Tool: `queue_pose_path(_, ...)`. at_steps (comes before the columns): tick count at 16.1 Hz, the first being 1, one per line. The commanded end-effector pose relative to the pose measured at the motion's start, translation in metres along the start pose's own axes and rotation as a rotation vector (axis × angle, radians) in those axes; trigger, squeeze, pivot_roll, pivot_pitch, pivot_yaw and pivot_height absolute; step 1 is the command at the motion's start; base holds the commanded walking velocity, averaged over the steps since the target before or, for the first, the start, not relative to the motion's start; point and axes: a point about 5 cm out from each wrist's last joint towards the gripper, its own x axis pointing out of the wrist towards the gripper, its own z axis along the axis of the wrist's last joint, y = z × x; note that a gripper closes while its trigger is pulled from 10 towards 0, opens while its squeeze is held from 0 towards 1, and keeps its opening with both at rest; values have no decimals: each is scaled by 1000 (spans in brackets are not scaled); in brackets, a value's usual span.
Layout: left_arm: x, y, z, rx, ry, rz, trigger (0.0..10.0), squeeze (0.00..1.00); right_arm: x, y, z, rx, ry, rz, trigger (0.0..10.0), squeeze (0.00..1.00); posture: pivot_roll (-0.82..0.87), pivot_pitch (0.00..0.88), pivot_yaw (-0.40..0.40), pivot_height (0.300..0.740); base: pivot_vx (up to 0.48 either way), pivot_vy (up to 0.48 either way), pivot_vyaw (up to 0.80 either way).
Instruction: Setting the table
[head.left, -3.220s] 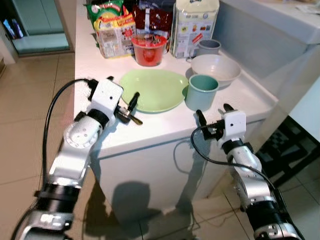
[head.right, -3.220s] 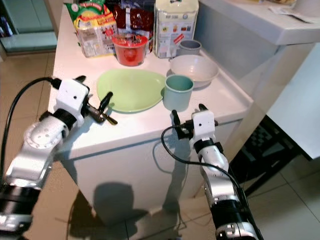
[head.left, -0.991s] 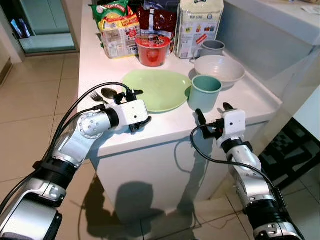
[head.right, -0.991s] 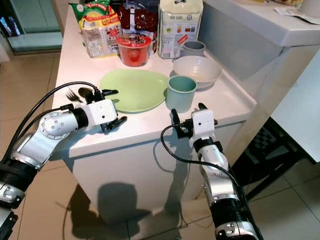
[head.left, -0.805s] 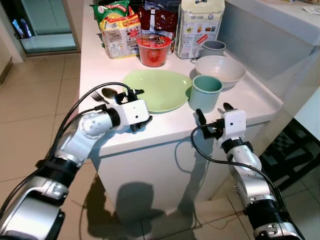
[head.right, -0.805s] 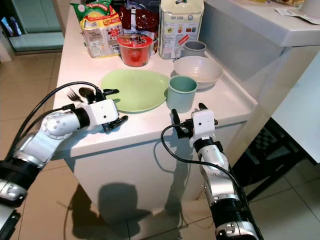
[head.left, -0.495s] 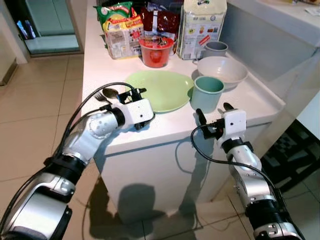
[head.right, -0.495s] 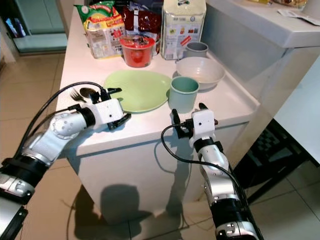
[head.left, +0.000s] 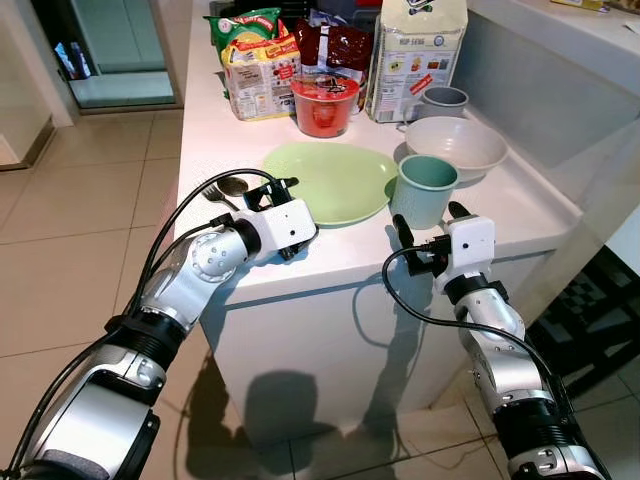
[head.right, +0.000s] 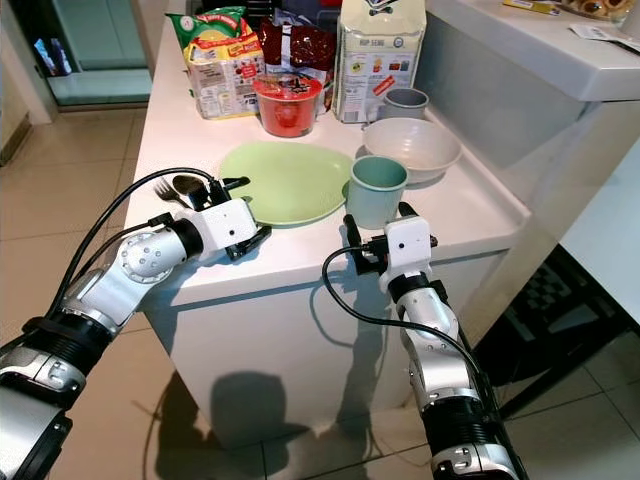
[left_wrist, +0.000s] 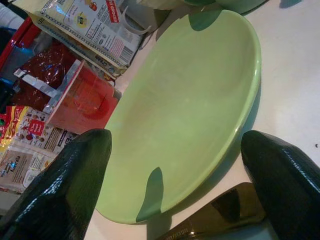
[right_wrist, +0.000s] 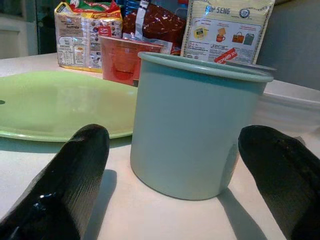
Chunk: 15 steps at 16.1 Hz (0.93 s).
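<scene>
Pale green plate (head.left: 329, 181) lies flat on the white desk (head.left: 480, 205), near its front edge. Teal cup (head.left: 424, 190) stands upright just right of the plate; beige bowl (head.left: 455, 145) behind the cup. Left gripper (head.left: 283, 218) rests on the desk at the plate's left rim, jaws spread, a utensil's handle between them. Spoon and fork (head.left: 222, 190) lie just behind it. Right gripper (head.left: 428, 226) sits at the desk's front edge facing the cup, jaws apart, holding nothing.
</scene>
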Motion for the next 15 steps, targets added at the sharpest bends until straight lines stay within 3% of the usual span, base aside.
queue_pose_path(1,1,-24,-12,0,69,-105,0,0,-2,-3,-1,0,8,-13,10000,0,84,0,-10,740,0,0,0)
queue_pose_path(4,1,-25,-12,22,59,-114,0,0,-3,-2,-1,2,9,-13,10000,0,85,0,-10,740,0,0,0)
queue_pose_path(15,-3,-41,-13,93,50,-316,0,0,-4,-2,-1,4,9,-18,10000,0,83,0,-1,740,0,0,0)
